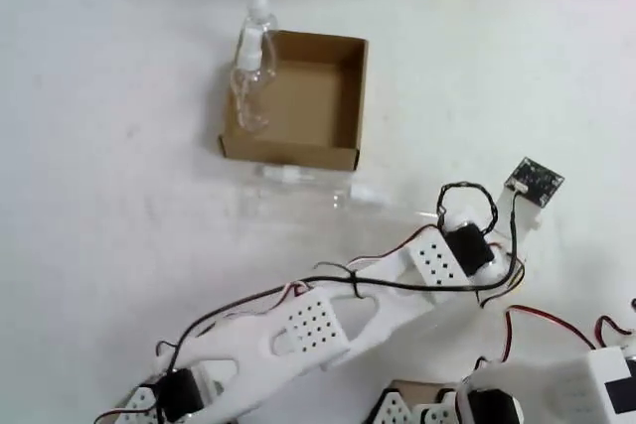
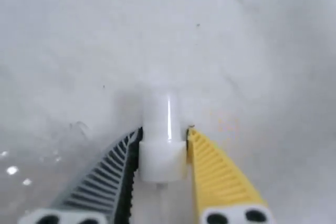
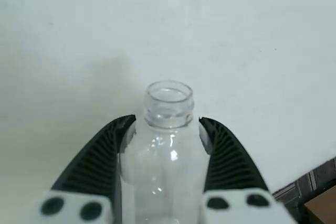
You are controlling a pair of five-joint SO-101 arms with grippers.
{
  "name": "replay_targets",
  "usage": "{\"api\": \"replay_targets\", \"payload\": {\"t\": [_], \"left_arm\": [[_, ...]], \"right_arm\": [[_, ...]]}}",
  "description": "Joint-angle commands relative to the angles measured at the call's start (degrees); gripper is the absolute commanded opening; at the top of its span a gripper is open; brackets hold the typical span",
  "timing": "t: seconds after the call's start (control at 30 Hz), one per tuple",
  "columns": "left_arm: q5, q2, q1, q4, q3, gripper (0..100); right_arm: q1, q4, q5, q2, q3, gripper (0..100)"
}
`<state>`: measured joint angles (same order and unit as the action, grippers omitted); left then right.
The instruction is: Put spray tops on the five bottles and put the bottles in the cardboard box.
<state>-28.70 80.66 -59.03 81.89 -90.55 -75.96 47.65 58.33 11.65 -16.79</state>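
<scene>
Two bottles with spray tops fitted, upright at the cardboard box (image 1: 288, 152), along its wall on the left of the high view: near bottle (image 1: 248, 86) against that wall, far bottle (image 1: 260, 19) by the back corner. Inside or just outside, hard to tell. Just in front of the box, flat on the white bench (image 1: 119, 196), a lying bottle (image 1: 298, 183), clear and faint, with a small white piece (image 1: 370, 194) at one end; joined or apart, not clear.

In the left wrist view, left gripper (image 2: 164, 129) closed onto a white spray top (image 2: 163, 153), grey-black and yellow fingers pressed against either side of its collar, narrower end pointing away from the camera over the bench.

In the right wrist view, right gripper (image 3: 167, 120) clamped round the shoulders of an uncapped bottle (image 3: 165, 150), clear, neck open, black fingers touching both sides.

Across the near side of the bench in the high view, a white arm (image 1: 328, 320) stretched out, black cable running along it.
</scene>
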Motion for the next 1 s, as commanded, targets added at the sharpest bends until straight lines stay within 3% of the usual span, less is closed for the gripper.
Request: {"api": "replay_targets", "payload": {"t": [0.0,0.13,0.23,0.5,0.7,0.97], "left_arm": [[7.38,-4.62,-3.74,7.30,-5.01,2],[11.43,-10.77,-5.58,15.21,-5.10,2],[11.78,-16.57,-6.02,19.96,-5.10,2],[14.33,-28.44,-4.00,20.84,-3.87,2],[19.08,-41.01,0.40,20.84,12.31,2],[22.33,-67.56,4.26,20.48,37.98,2]], "right_arm": [[2.59,-0.66,-4.66,-1.27,0.88,2.0],[6.64,3.47,-11.78,-1.27,4.75,2.0],[9.63,12.26,-15.12,-1.27,9.93,2.0],[17.01,38.55,-21.63,-1.27,28.66,2.0],[21.58,50.68,-24.26,-1.27,40.88,2.0],[28.00,51.21,-31.30,-11.47,40.70,1.9]]}}
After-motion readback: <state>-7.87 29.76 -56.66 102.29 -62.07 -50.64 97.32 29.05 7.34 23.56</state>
